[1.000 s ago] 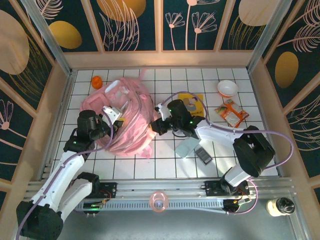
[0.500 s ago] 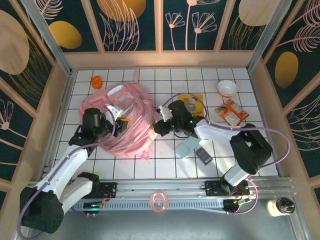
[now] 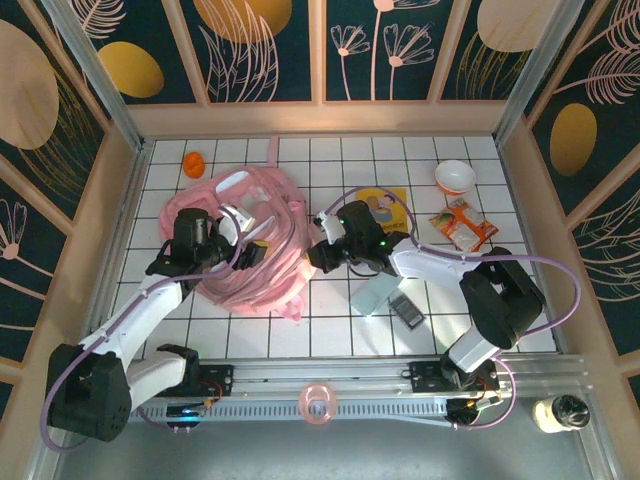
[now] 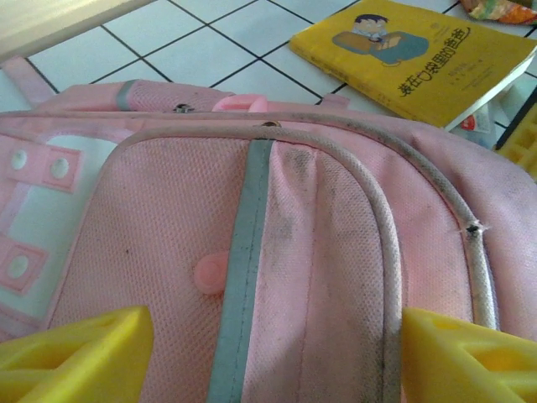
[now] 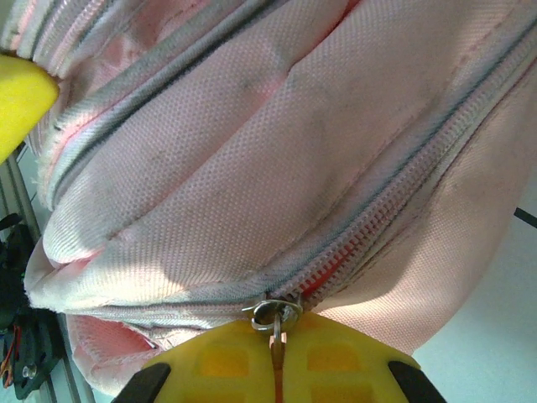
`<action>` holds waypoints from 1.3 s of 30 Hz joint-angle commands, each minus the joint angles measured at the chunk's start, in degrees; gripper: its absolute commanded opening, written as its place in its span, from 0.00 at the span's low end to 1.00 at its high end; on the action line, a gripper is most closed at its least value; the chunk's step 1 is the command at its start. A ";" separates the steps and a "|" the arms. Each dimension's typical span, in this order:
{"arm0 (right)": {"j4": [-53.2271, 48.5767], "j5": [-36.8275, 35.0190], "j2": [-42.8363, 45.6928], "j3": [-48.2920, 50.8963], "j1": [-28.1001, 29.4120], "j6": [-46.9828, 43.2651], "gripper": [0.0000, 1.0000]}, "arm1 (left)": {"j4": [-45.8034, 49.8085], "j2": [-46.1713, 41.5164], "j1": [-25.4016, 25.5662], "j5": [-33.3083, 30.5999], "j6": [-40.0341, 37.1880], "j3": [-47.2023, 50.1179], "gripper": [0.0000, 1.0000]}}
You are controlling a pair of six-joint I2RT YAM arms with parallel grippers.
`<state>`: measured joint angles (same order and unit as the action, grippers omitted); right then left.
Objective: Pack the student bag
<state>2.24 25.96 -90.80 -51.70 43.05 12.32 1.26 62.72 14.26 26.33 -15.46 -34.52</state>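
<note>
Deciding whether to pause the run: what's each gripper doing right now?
Left gripper: open, hovering over the student bag, holding nothing.
Right gripper: closed on the bag's zipper pull.

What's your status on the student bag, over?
Left pincer open over student bag. Right pincer at its zipper pull, grip unclear. Yellow book lies beside bag, unpacked.

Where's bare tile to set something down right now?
Free: far tiles between the student bag and the white bowl; near row between the bag and the front rail. Crowded: right side, with the yellow book, snack packet and grey box.
</note>
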 commanded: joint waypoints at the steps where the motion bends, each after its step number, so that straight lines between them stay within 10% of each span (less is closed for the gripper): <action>1: 0.50 0.74 0.81 -2.78 -0.75 -0.46 0.03 | -2.42 1.57 0.01 2.91 -1.34 -0.99 0.74; 11: -0.62 2.52 -0.41 -4.40 -1.12 -1.42 0.03 | -3.89 6.24 -0.02 -0.97 -0.61 -1.89 0.67; 16: -1.66 5.33 -0.50 -3.41 -1.24 -0.58 0.09 | -8.71 4.00 0.04 -3.46 5.46 -0.68 0.00; 26: 4.92 17.18 -0.51 0.02 -1.33 3.28 0.20 | -7.67 -0.92 0.03 -4.04 6.95 -0.98 0.00; 31: 7.40 14.24 -2.34 0.24 -2.07 5.45 0.01 | -8.45 -2.18 0.03 -3.28 7.76 -0.81 0.00; 39: 8.42 11.96 -0.29 0.22 -0.19 8.02 0.00 | -12.79 -2.51 0.01 -7.07 15.29 1.09 0.00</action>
<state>8.21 38.65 -92.42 -51.99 41.58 18.63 -4.19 61.87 14.59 21.67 -6.17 -34.04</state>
